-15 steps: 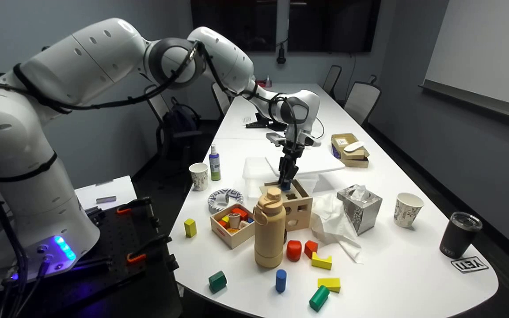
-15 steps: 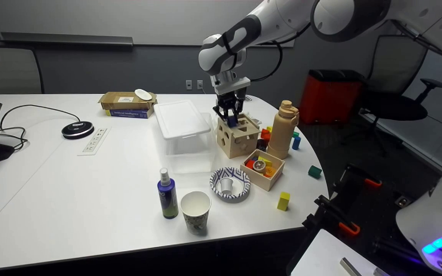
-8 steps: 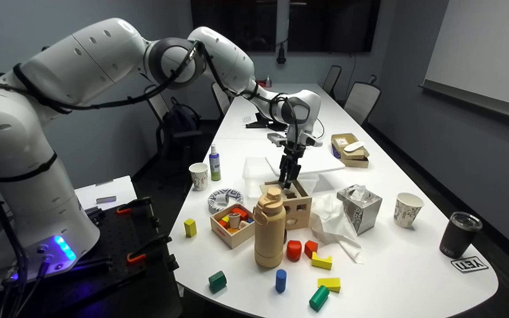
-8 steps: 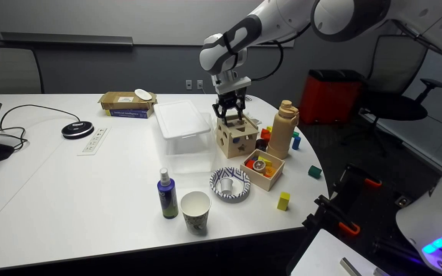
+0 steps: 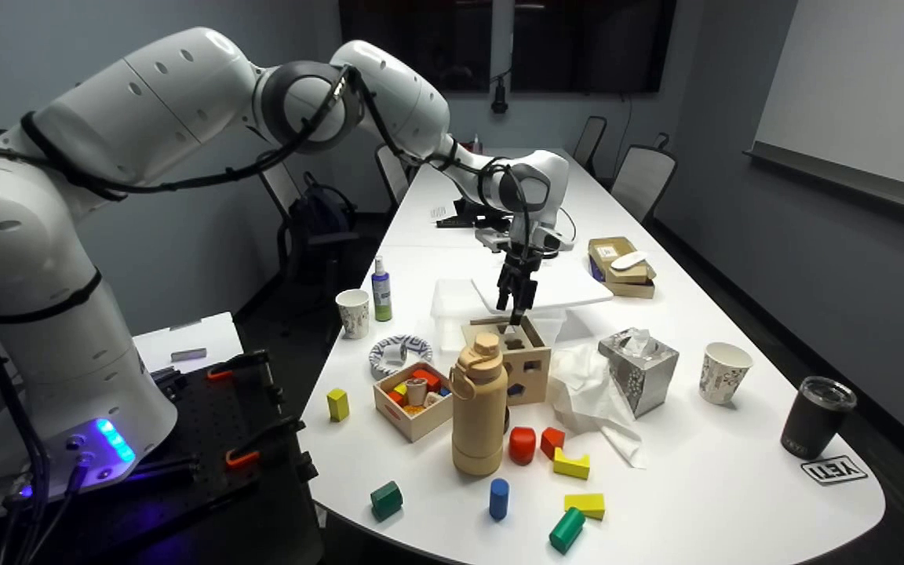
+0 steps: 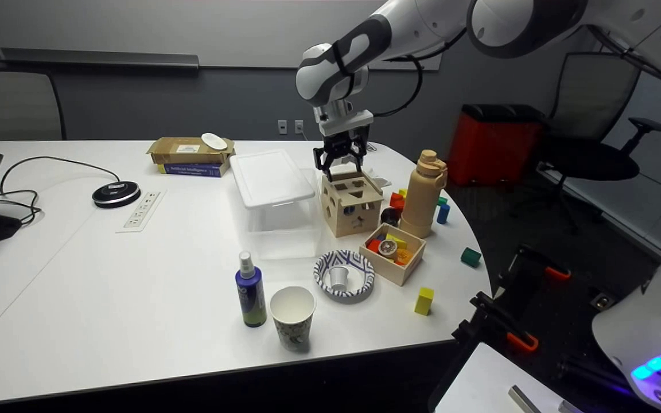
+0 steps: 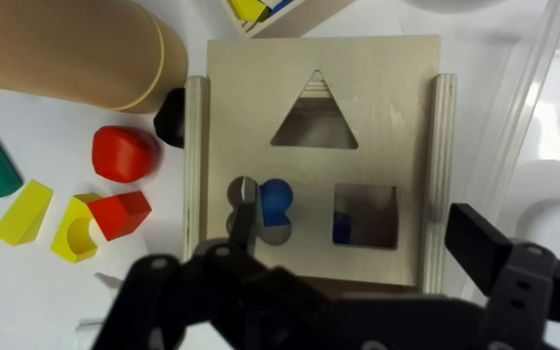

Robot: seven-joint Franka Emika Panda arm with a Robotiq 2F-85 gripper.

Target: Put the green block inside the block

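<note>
The green block on the table could be either of two: a dark green block (image 5: 387, 500) or a green cylinder (image 5: 567, 530), both near the table's rounded end. A wooden shape-sorter box (image 6: 352, 206) with cut-out holes stands mid-table. Above its top my gripper (image 7: 360, 226) is wide open with nothing in between; one fingertip (image 7: 245, 218) overlaps the flower-shaped hole from above, though contact cannot be told. Inside the box, blue (image 7: 275, 201) shows through that hole, and dark blue (image 7: 341, 228) through the square one; whether this is one block cannot be told.
A tan bottle (image 5: 479, 408) stands close beside the box, near a small tray of blocks (image 6: 393, 252). A clear bin with white lid (image 6: 273, 178) and a crumpled tissue (image 5: 589, 392) flank it. Loose red blocks (image 7: 124, 153) and yellow blocks (image 7: 22, 212) lie around.
A second ago my gripper held a blue block at the box top. It has opened, the block has left the jaws, and the gripper has risen slightly. The box has shifted a little.
</note>
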